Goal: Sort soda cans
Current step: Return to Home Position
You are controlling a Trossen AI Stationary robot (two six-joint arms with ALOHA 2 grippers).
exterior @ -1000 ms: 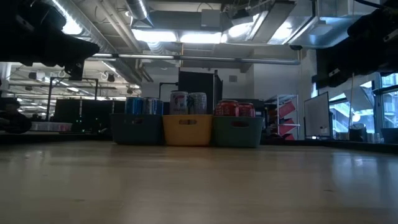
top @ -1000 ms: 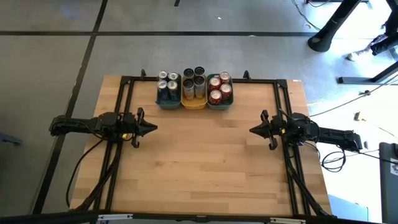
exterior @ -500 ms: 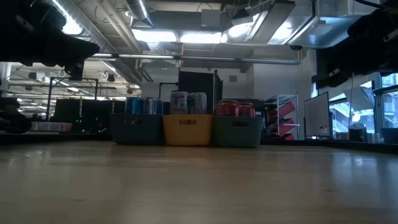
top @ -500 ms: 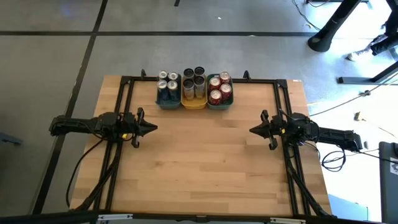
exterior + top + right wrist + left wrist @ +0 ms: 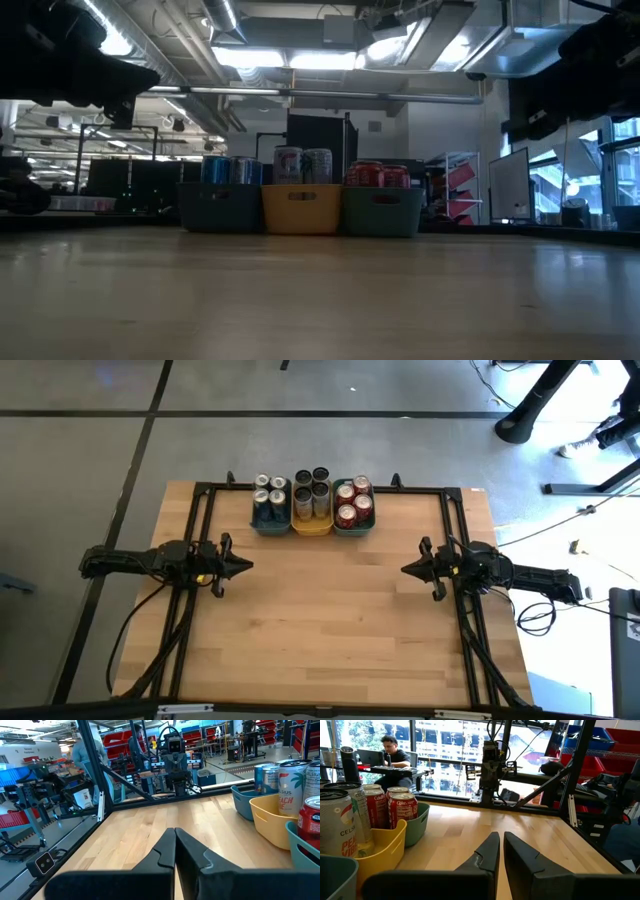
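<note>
Nearest us the worktop [image 5: 320, 650] lies bare, with plain wood from the front edge to the middle. At mid-depth the two arms face each other from opposite sides, well apart. The left hand [image 5: 243, 567] points inward with its fingers drawn almost together around nothing. The right hand [image 5: 404, 569] mirrors it, fingers pressed closed and just as empty.

Farther back, against the far edge, the soda cans [image 5: 311, 498] all stand upright in three bins set side by side and touching. The blue-sided ones [image 5: 228, 170] fill the teal bin [image 5: 270, 531] on the left. The pale ones with dark tops [image 5: 312, 484] sit in the yellow bin [image 5: 312, 530] in the middle, and the red ones [image 5: 352, 501] are in the green bin [image 5: 353, 532] on the right. No can is loose on the wood, so we judge the sorting done and the arms parked.

If one had to come out, we'd expect a stiff but thin-walled thing, smooth and a bit slippery, easy to dent under a hard squeeze. Whether they are full or empty we cannot tell. They are packed close, so the upper body just below the rim, taken from above across its width, looks like the only hold.

Beyond the frame, a person [image 5: 392, 751] sits at a desk by the windows.
</note>
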